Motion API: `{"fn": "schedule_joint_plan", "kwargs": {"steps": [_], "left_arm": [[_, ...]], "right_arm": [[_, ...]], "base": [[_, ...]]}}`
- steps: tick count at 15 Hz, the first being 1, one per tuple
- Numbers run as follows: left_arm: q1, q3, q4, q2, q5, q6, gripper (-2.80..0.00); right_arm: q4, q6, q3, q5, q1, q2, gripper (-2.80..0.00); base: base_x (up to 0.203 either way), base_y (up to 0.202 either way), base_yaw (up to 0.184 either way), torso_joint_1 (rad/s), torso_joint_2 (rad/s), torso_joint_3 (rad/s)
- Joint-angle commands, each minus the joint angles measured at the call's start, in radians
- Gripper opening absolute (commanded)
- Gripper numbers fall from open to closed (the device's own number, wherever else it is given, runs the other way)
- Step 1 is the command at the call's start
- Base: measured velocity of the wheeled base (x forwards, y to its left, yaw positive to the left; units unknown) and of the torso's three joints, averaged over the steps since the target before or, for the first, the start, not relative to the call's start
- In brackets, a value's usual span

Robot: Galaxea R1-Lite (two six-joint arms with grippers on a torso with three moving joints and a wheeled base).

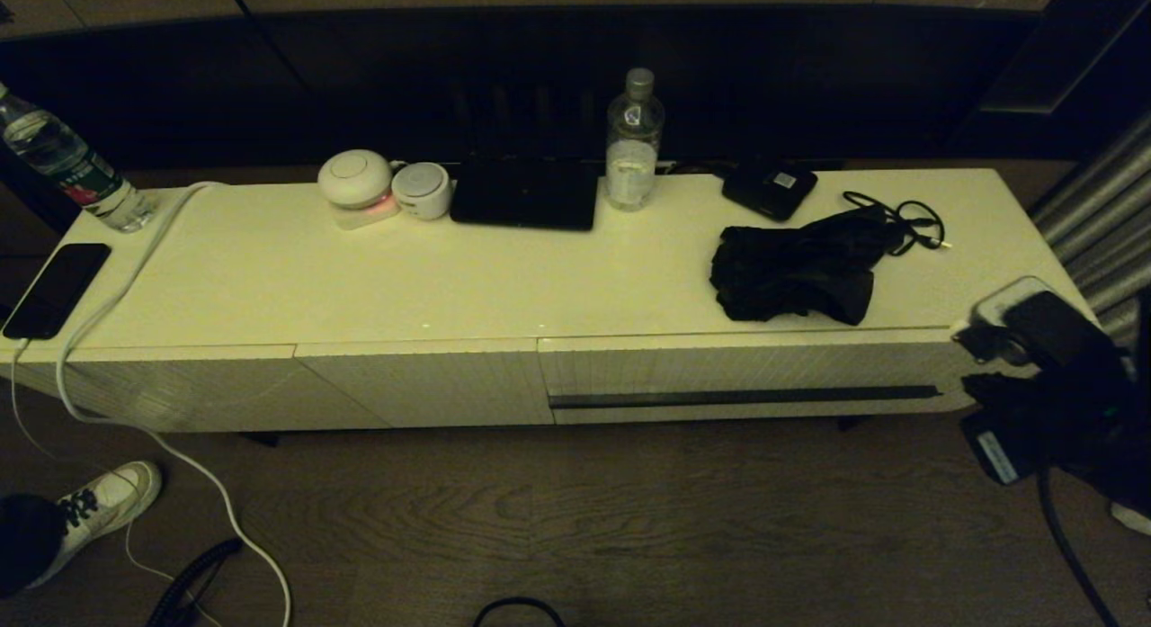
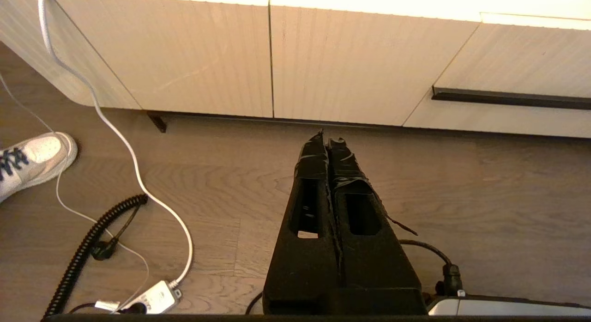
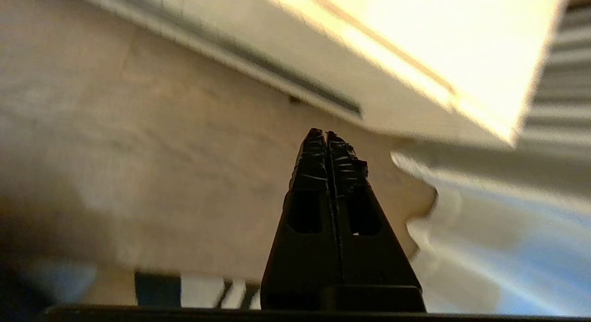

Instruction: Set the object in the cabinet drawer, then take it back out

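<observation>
- The right claw (image 3: 327, 136) is seen pinched tight with nothing in it, low by the cabinet's right end.
- The left claw (image 2: 328, 142) is pinched tight too, parked over the floor.
- The bundle (image 1: 796, 265) is left lying on the worktop (image 1: 360, 276).
- The drawer (image 1: 746, 375) is shut again, so no step is left.

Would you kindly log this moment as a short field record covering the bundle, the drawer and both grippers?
object: soft black fabric bundle, lying on the cream cabinet top, right part, above the drawer
drawer: wide cream ribbed drawer with dark slot handle, closed
left gripper: shut, empty, low over the wooden floor before the cabinet
right gripper: shut, empty, near the cabinet's right end
nearby: clear water bottle, thin black looped cable beside the bundle
stage: done, drawer shut again
</observation>
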Motion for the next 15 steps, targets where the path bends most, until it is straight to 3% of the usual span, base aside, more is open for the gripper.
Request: {"fn": "schedule_joint_plan", "kwargs": {"steps": [1, 4, 8, 11, 13, 15], "left_arm": [[0.000, 0.000, 0.000, -0.002, 0.000, -0.001, -2.80], [-0.001, 0.000, 0.000, -0.002, 0.000, -0.001, -2.80], [0.000, 0.000, 0.000, -0.002, 0.000, -0.001, -2.80], [0.000, 0.000, 0.000, -0.002, 0.000, -0.001, -2.80], [0.000, 0.000, 0.000, -0.002, 0.000, -0.001, -2.80], [0.000, 0.000, 0.000, -0.002, 0.000, -0.001, -2.80]], "right_arm": [[0.117, 0.000, 0.079, 0.002, -0.021, -0.326, -2.80], [0.364, 0.028, 0.133, 0.014, -0.089, -0.596, -2.80], [0.607, 0.172, 0.244, 0.082, -0.224, -0.892, -2.80], [0.644, 0.317, 0.390, 0.154, -0.272, -1.020, -2.80], [0.622, 0.409, 0.411, 0.173, -0.284, -1.041, -2.80], [0.627, 0.415, 0.420, 0.280, -0.303, -1.104, -2.80]], "base": [[0.000, 0.000, 0.000, 0.000, 0.00, 0.000], [0.000, 0.000, 0.000, 0.000, 0.00, 0.000], [0.000, 0.000, 0.000, 0.000, 0.00, 0.000], [0.000, 0.000, 0.000, 0.000, 0.00, 0.000], [0.000, 0.000, 0.000, 0.000, 0.00, 0.000], [0.000, 0.000, 0.000, 0.000, 0.00, 0.000]]}}
